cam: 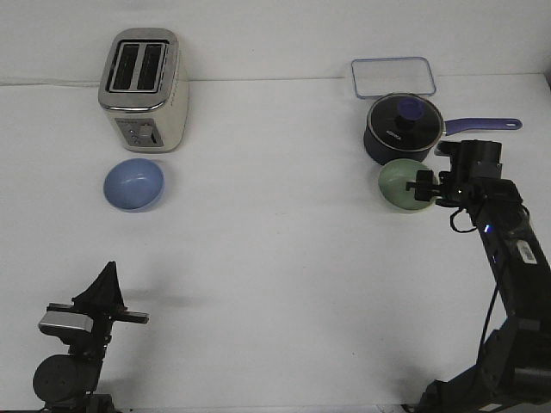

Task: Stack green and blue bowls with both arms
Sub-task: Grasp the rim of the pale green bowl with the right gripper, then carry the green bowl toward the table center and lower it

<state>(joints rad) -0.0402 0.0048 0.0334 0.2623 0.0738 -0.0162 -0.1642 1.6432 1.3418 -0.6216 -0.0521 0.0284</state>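
Note:
The light blue bowl (133, 184) sits upright on the white table at the left, just in front of the toaster. The pale green bowl (401, 185) sits at the right, directly in front of the saucepan. My right gripper (423, 187) is at the green bowl's right rim, its black fingers over the rim edge; I cannot tell whether they are closed on it. My left gripper (110, 270) is low at the near left, pointing forward, fingers together and empty, far from the blue bowl.
A silver toaster (142, 90) stands at the back left. A dark navy lidded saucepan (403, 127) with a purple handle (491, 125) stands close behind the green bowl. A clear rectangular container (393, 77) lies behind it by the back edge.

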